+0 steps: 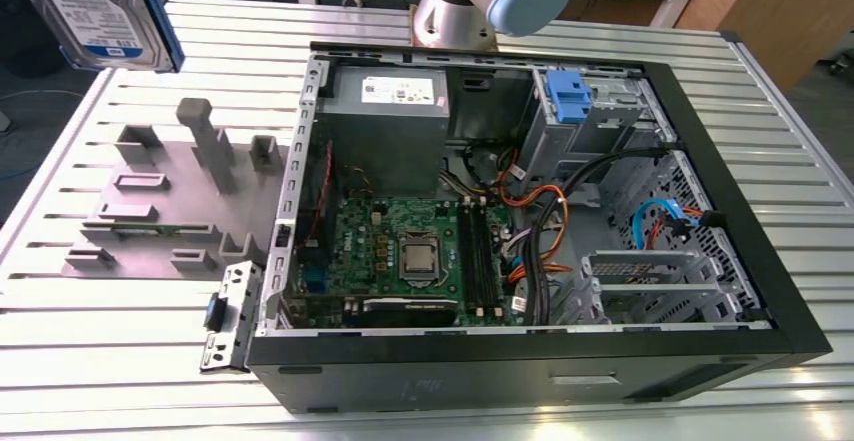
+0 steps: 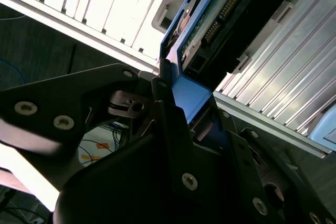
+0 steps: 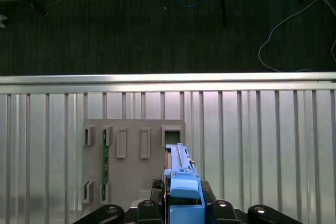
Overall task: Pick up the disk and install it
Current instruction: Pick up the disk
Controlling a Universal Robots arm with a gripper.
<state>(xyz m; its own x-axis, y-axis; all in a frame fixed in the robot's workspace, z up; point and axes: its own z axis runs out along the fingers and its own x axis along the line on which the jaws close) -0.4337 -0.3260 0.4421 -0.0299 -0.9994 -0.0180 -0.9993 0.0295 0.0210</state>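
The end effector is clamped on the disk and squeezes its blue rails from both sides. You can see this in both wrist views. The disk hangs in the air, high above the counter, out past the computer case on the exterior view's left. Its white-and-blue label faces the exterior view.

Under the disk, just beside the case, a grey tray with slots lies on the counter. A thin green strip sits in one slot.

The case lies on its side with its lid off. Inside it are a green board, then a grey power box and a blue bracket. The arm stands behind the case.
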